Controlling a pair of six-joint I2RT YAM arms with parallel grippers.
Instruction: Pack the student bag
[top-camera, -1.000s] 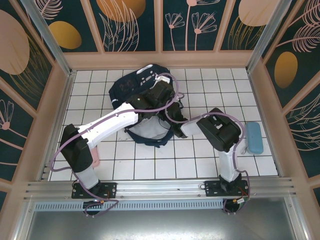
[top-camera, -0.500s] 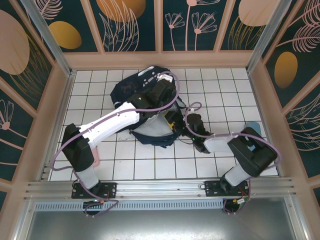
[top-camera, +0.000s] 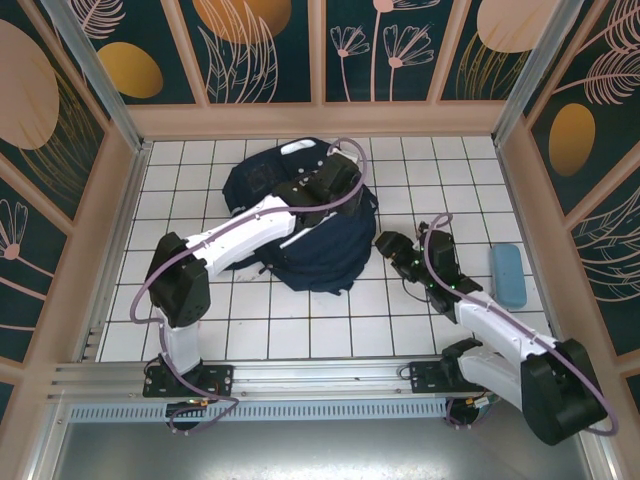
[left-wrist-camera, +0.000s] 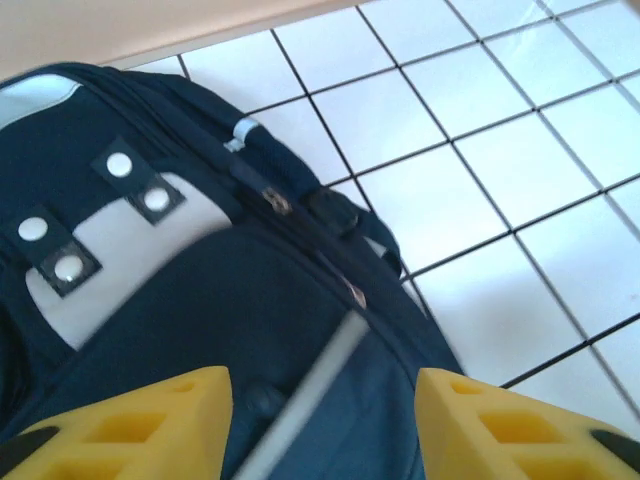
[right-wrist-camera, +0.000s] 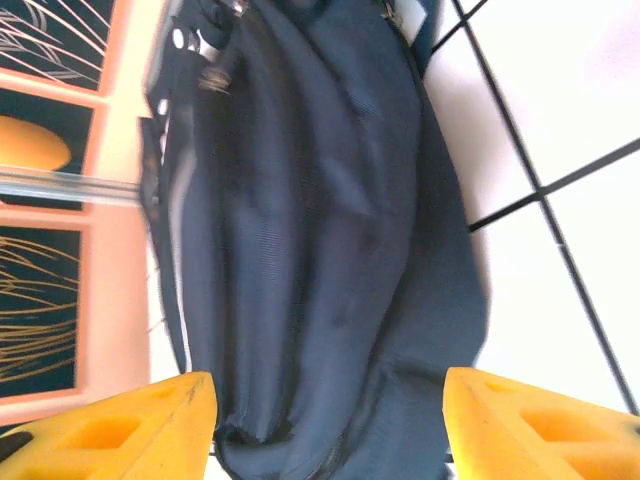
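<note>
**Navy student bag (top-camera: 325, 258) slumped on the white-tiled counter (top-camera: 300, 330), a pincer on either side**
The left arm (top-camera: 240, 235) crosses the bag's middle and hides it from above. The left pincer (left-wrist-camera: 320, 400) hangs spread over the bag's top, where metal snaps (left-wrist-camera: 120, 165) and grey patches (left-wrist-camera: 130, 255) blur. The soft fabric bag lies centre-back on the glossy gridded counter, ringed by teal leaf-print panels (top-camera: 260, 50). The right pincer (right-wrist-camera: 330, 410), spread wide, faces the bag's creased side from nearby. A smooth light-blue case (top-camera: 507, 276) lies far right.

Bright, even light; white tiled desk (top-camera: 300, 330) nearly blown out beyond the jaws, mild glare. Shadows soft, short. Wrist cams motion-blurred: large dark navy fabric backpack (right-wrist-camera: 320, 250) between jaws smeared, esp. its white stripe (left-wrist-camera: 305, 395). Yellow jaws soft-edged.
</note>
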